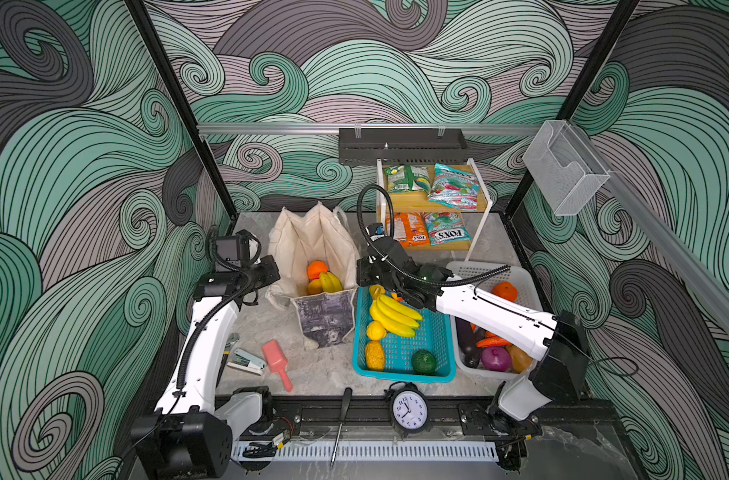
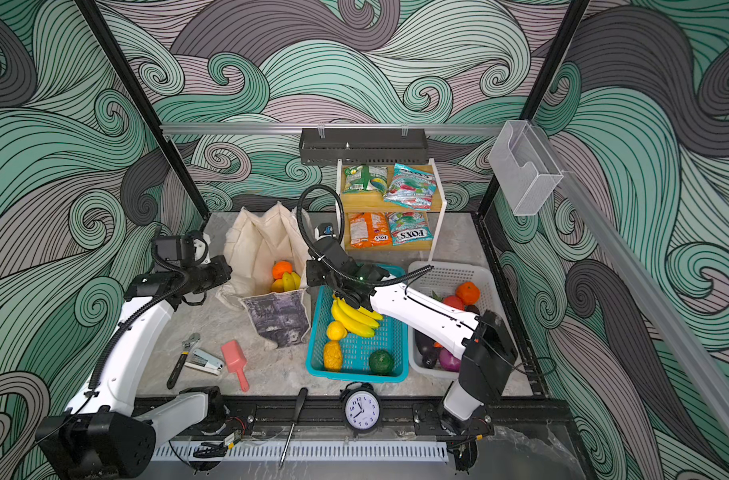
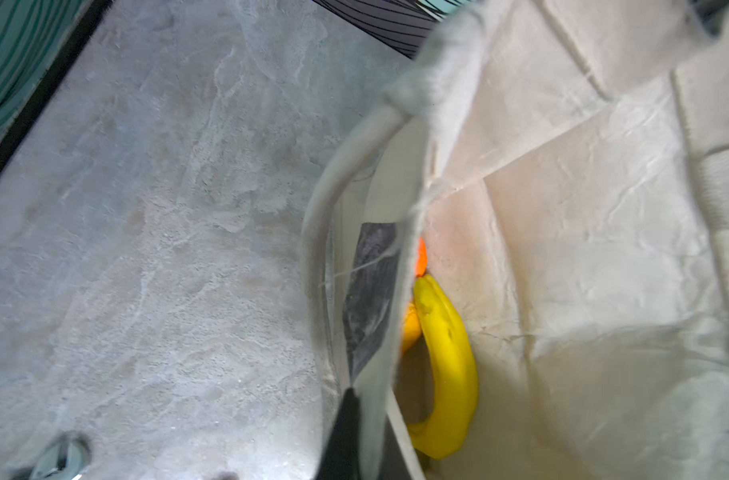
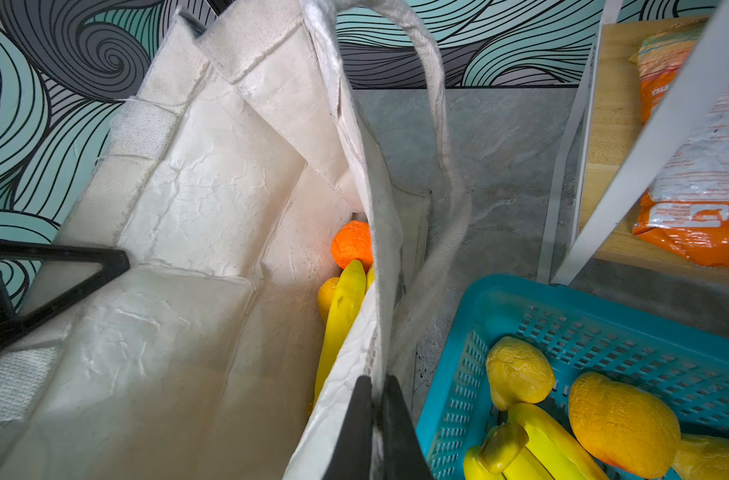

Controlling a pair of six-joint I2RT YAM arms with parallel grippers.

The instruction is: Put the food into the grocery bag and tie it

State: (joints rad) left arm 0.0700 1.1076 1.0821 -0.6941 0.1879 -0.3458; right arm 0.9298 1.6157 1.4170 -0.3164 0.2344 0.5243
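The beige grocery bag (image 1: 313,241) (image 2: 263,245) stands open at the table's back left. An orange (image 1: 316,269) (image 4: 352,245) and bananas (image 1: 331,281) (image 3: 450,365) lie in its bottom. My left gripper (image 3: 371,403) is shut on the bag's left rim. On the right rim my right gripper (image 4: 375,380) is shut on the cloth, beside the teal basket (image 1: 404,376). That basket holds more bananas (image 1: 394,316) and yellow fruit. An eggplant (image 1: 466,340) and a carrot (image 1: 493,341) lie in the white basket (image 1: 483,270). Green (image 1: 406,178) and teal-red (image 1: 454,187) snack packets rest on the shelf.
A wooden shelf rack (image 1: 477,232) stands behind the baskets, close to my right arm. A pink scoop (image 1: 276,361), a stapler (image 1: 246,361) and a wrench (image 2: 184,357) lie front left. An alarm clock (image 1: 409,409) and a screwdriver (image 1: 342,424) sit at the front edge.
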